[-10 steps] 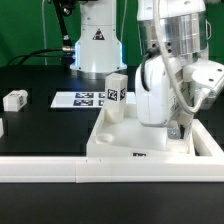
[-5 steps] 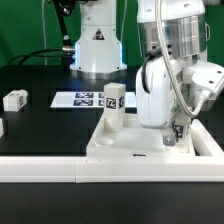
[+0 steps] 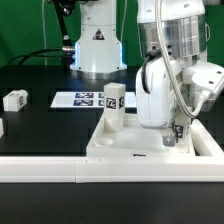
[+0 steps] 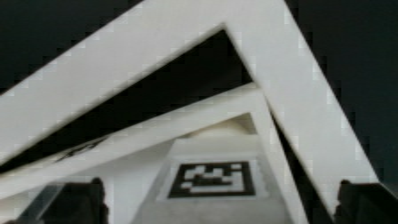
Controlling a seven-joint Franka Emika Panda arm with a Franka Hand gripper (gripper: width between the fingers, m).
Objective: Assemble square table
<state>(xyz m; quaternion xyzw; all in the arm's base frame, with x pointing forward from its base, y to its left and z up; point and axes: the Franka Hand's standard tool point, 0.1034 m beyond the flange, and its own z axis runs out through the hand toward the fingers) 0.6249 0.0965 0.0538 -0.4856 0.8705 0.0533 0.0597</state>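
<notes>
Standing upright, a small white tagged block leg (image 3: 115, 108) sat on the smooth white plastic square slab (image 3: 120, 145). The gripper's (image 3: 178, 133) fingers were apart, holding nothing.

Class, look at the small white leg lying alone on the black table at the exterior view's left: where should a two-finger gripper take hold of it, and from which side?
Probably from straight above, the fingers closing across the two long flat sides of the leg. It lies flat with free table around it, so both sides look reachable.

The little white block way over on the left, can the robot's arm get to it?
Probably yes. The little white block sits alone on the black table, nothing on or around it. The fingers are open, down at the big white slab.
</notes>
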